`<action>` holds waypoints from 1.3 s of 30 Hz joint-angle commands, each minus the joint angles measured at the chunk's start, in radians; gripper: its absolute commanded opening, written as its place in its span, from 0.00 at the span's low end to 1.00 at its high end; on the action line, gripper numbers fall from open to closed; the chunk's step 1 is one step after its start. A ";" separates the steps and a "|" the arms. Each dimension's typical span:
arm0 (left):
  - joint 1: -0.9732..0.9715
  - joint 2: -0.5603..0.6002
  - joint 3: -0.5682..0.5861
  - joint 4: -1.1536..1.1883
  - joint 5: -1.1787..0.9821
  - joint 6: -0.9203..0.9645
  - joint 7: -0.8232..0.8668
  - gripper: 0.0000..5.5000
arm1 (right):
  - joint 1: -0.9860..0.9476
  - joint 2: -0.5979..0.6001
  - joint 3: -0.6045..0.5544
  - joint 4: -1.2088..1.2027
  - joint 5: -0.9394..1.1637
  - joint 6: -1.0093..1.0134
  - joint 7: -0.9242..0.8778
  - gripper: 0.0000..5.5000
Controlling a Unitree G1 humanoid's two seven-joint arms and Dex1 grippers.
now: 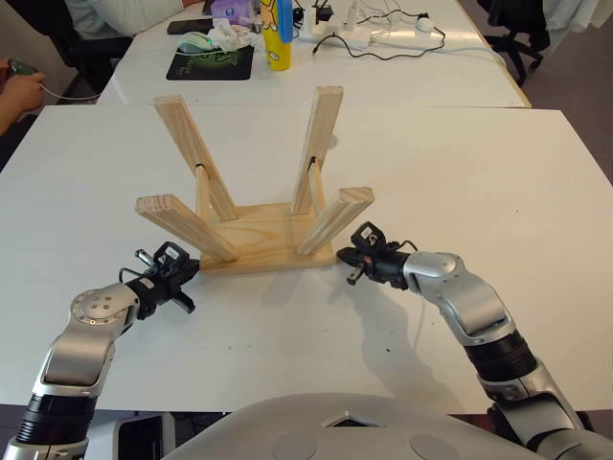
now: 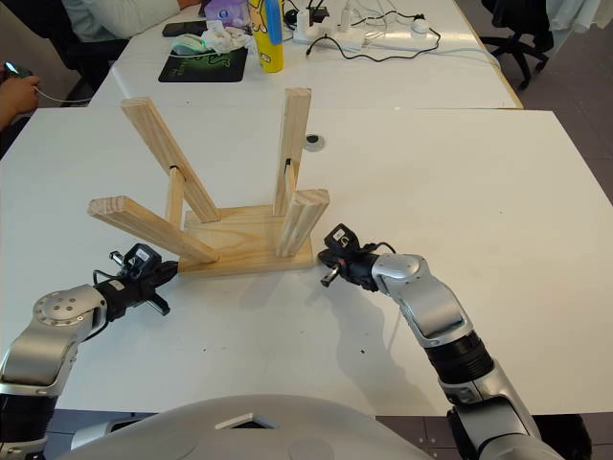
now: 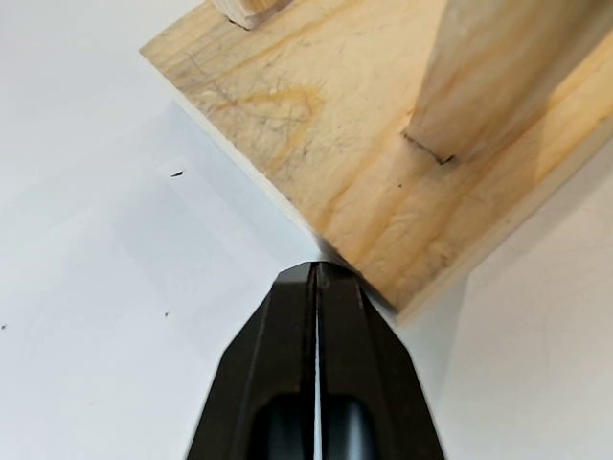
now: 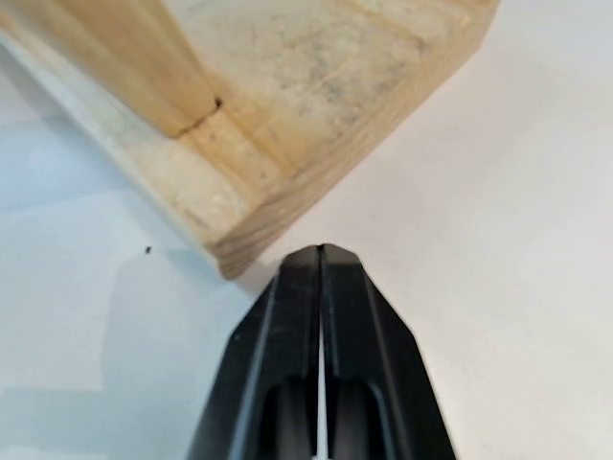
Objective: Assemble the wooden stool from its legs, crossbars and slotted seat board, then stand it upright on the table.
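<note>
The wooden stool lies upside down on the white table, its seat board [image 1: 263,240] flat and its legs [image 1: 321,144] splaying upward. Short crossbars [image 1: 203,192] join the legs near the board. My left gripper [image 1: 194,269] is shut with nothing in it, low on the table just off the board's front left corner [image 3: 383,220]. At the front right corner [image 4: 230,254], my right gripper [image 1: 343,257] is also shut and empty, its tips [image 4: 320,254] a little short of the wood. In the left wrist view the left gripper [image 3: 316,273] almost touches the edge.
A second table behind holds a yellow bottle [image 1: 277,34], a black mouse pad [image 1: 211,62] and a power strip [image 1: 345,36] with cables. A person's hand [image 1: 19,91] rests at the far left. A small round grommet [image 2: 312,144] sits behind the stool.
</note>
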 commanded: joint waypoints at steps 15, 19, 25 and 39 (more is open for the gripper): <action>-0.161 -0.011 0.065 -0.316 -0.186 0.205 -0.034 0.00 | -0.032 -0.026 -0.102 -0.241 0.186 0.093 0.129 0.00; -0.255 0.001 0.113 -0.391 -0.242 0.288 -0.035 0.00 | -0.063 -0.060 -0.176 -0.320 0.268 0.125 0.167 0.00; -0.293 -0.002 0.113 -0.438 -0.277 0.352 -0.022 0.00 | -0.205 -0.013 -0.283 -0.279 0.299 0.161 0.110 0.00; -0.271 0.018 0.102 -0.408 -0.243 0.324 -0.018 0.00 | -0.161 -0.079 -0.280 -0.223 0.260 0.117 0.140 0.00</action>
